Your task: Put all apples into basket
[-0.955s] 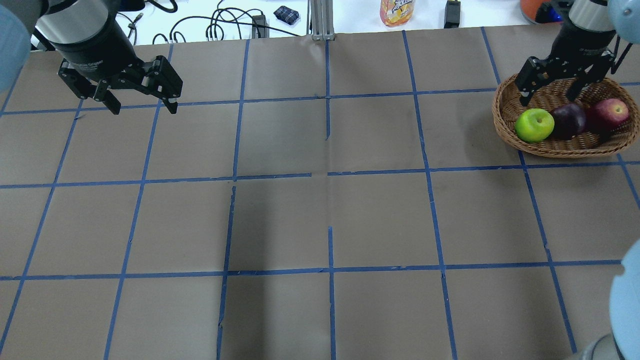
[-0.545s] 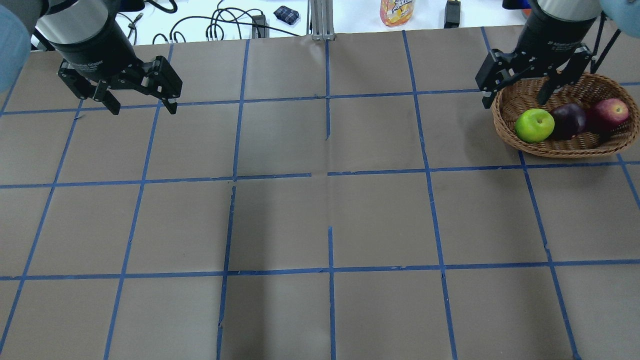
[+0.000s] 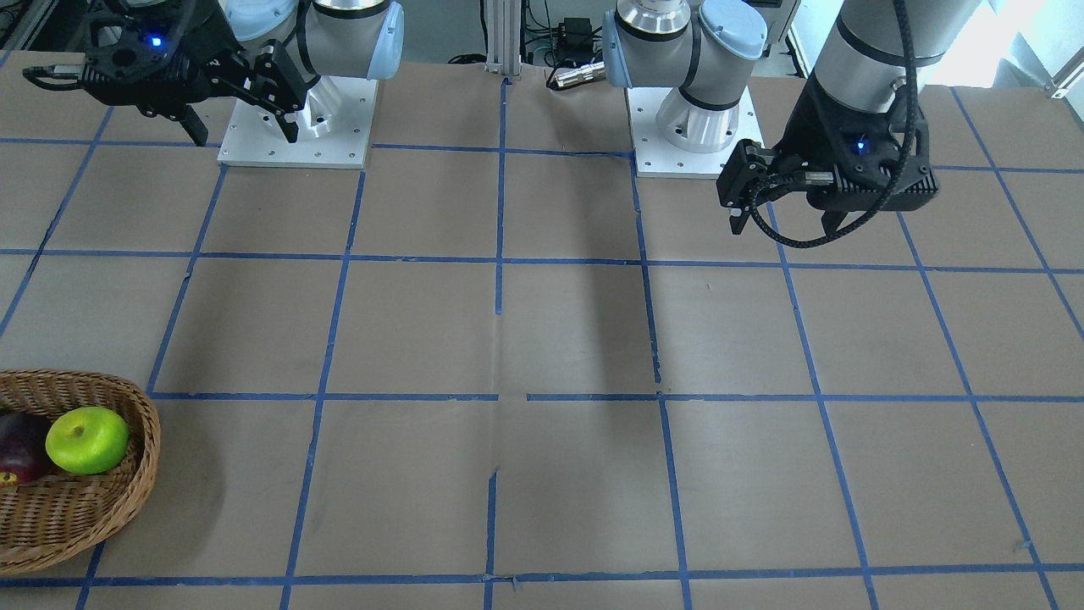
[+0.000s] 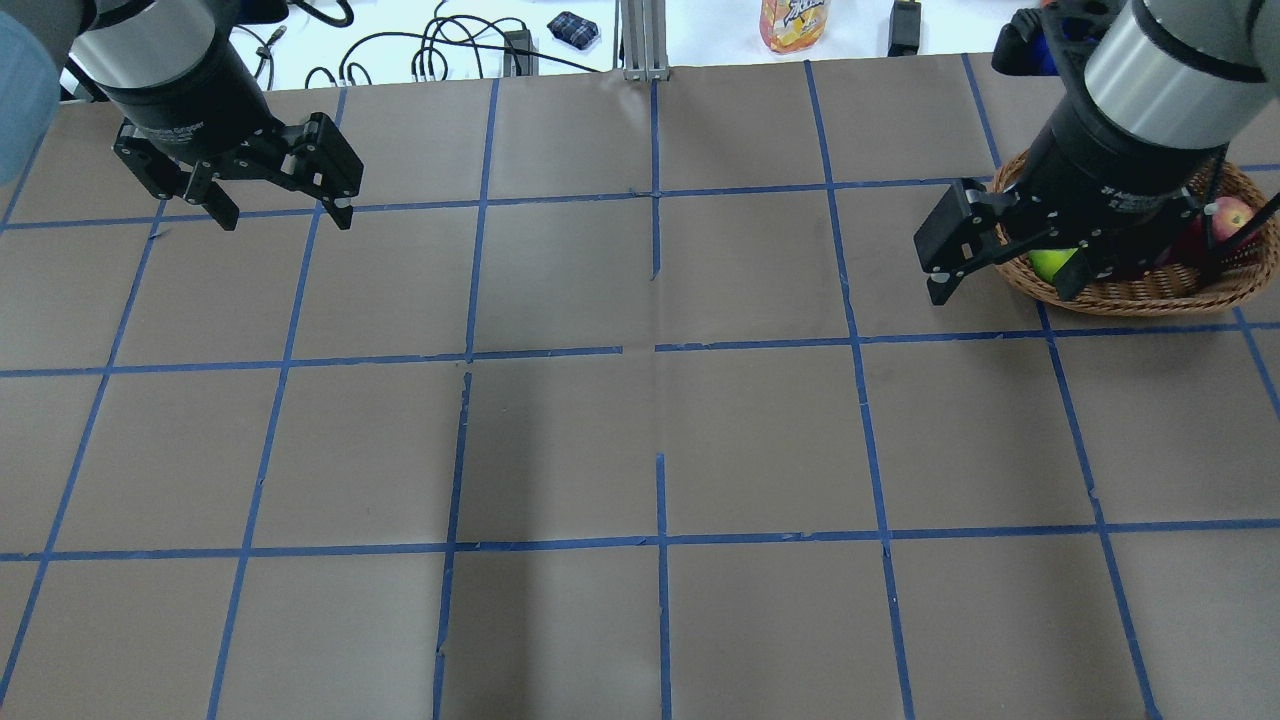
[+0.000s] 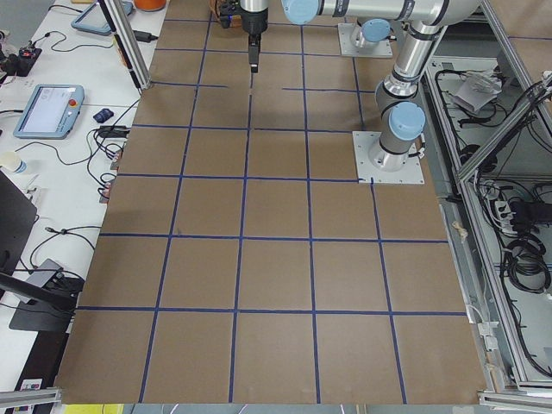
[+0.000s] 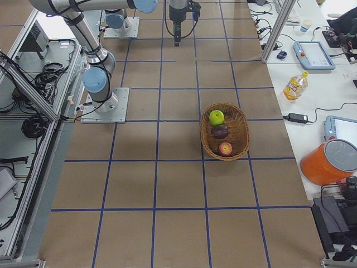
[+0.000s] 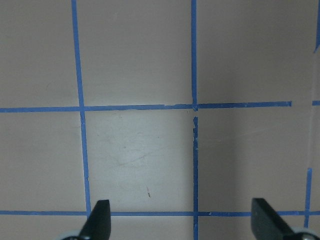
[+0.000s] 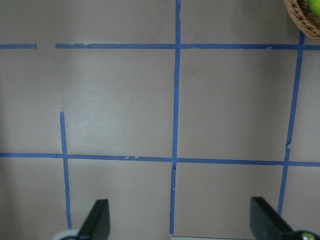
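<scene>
Right claw, released, hangs over the worktop in the front-facing view, well apart from the basket holding the green apple and maroon apple; left claw is likewise released. Overhead, the right claw covers part of the basket's rim, the red apple showing beside it. Right-side view: all three apples lie inside the basket. Both wrist views show jaws spread over worktop.

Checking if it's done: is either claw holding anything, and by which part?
Nothing is held. The left claw and right claw are both open and empty.
</scene>
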Robot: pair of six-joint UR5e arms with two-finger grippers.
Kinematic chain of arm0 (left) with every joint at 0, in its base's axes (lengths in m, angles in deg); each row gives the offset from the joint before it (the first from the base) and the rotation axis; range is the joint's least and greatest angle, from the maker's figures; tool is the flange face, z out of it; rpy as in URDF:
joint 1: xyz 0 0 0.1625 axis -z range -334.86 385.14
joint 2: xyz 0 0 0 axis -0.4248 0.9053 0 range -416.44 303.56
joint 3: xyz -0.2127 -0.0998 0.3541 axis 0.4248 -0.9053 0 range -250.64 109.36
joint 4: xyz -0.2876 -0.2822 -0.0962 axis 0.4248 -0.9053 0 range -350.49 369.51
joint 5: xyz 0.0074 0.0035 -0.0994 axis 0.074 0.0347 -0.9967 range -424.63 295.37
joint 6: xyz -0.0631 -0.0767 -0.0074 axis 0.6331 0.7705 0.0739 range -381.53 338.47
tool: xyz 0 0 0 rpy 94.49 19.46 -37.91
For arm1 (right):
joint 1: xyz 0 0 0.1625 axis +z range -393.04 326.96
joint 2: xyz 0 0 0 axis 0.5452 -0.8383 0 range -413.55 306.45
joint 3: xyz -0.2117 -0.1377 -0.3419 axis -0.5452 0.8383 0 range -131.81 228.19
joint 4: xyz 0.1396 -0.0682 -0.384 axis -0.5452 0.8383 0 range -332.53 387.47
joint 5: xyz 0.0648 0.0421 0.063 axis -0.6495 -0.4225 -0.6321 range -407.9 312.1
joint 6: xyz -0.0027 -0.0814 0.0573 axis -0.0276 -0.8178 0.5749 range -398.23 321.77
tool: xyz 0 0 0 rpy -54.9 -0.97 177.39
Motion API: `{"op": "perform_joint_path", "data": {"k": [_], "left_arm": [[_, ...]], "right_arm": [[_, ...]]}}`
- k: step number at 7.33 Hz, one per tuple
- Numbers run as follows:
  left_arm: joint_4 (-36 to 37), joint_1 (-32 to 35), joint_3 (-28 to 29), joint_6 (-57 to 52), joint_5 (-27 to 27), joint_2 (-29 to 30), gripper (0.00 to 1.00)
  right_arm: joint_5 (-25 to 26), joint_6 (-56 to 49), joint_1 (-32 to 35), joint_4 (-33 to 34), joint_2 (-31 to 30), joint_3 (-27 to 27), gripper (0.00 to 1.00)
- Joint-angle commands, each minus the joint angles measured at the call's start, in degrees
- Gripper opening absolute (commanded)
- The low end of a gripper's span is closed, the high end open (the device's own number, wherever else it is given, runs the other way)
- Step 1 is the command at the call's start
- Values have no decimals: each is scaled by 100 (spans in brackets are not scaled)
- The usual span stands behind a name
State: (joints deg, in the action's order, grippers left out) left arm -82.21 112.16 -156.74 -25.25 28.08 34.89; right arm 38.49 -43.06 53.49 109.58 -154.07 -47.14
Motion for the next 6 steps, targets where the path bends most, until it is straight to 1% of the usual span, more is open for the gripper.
{"op": "perform_joint_path", "data": {"k": [1, 3, 4, 6], "left_arm": [[-3, 8, -3, 3, 2, -10, 100], [-3, 7, 6, 3, -7, -1, 100], [-3, -1, -3, 3, -7, 17, 100], [-3, 7, -12, 3, -15, 43, 100]], "right_arm": [[1, 261, 21, 76, -12, -283, 100], [2, 351, 21, 270, 233, -101, 100], [-7, 351, 21, 253, 348, 74, 100], [45, 360, 82, 235, 340, 120, 100]]}}
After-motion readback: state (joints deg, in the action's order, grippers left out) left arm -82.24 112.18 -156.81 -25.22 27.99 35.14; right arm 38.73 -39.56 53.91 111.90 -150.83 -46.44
